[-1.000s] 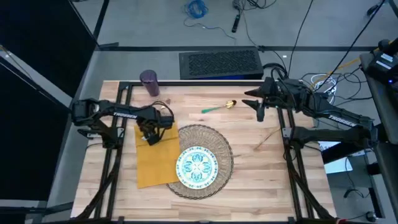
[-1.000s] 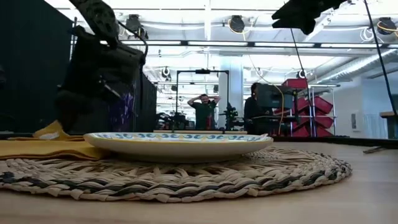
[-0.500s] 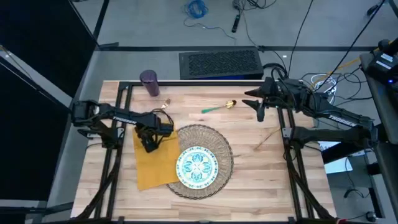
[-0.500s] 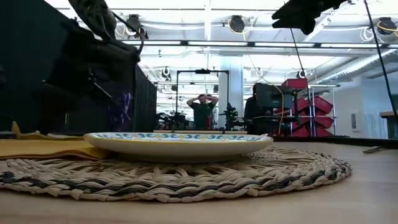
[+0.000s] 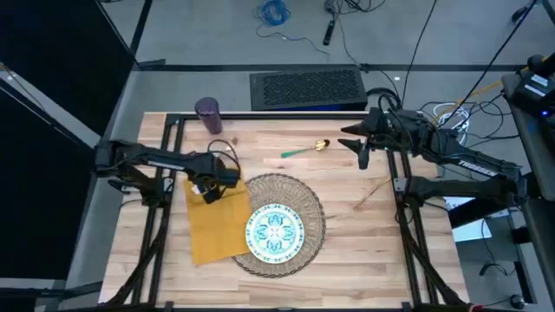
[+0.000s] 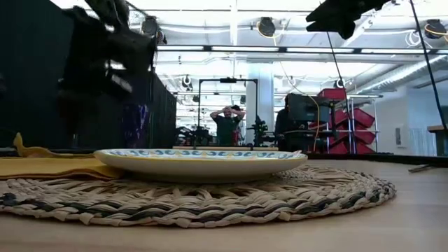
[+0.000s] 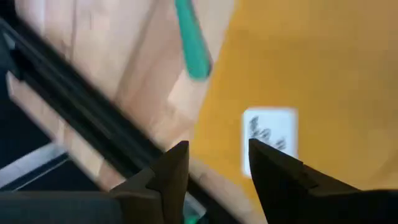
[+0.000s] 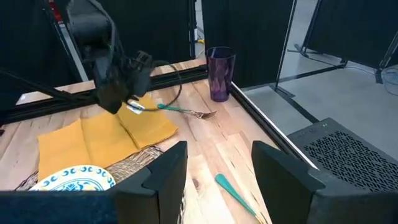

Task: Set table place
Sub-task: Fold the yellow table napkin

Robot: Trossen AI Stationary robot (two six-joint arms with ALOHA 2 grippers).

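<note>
Left end effector (image 5: 211,186) over napkin (image 5: 212,221) far corner, fingers narrowly apart, empty, fork (image 8: 186,111) at its 12, right end effector (image 5: 362,152) parted, empty, plate (image 5: 274,231) on placemat (image 5: 305,198), cup (image 5: 208,115) at tabletop (image 5: 364,247) 11 o'clock

The left gripper (image 5: 211,185) hovers over the yellow napkin (image 5: 213,218) at centre-left. The plate (image 5: 275,230) sits on the woven placemat (image 5: 303,201) at lower centre.

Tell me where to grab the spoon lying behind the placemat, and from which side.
Grip the spoon on its teal handle near the middle, coming straight down from above. It lies flat on the table, with bare wood around it, and the handle is thin, so set the fingers across it. The right gripper is nearest, hovering beside the gold bowl end.
</note>
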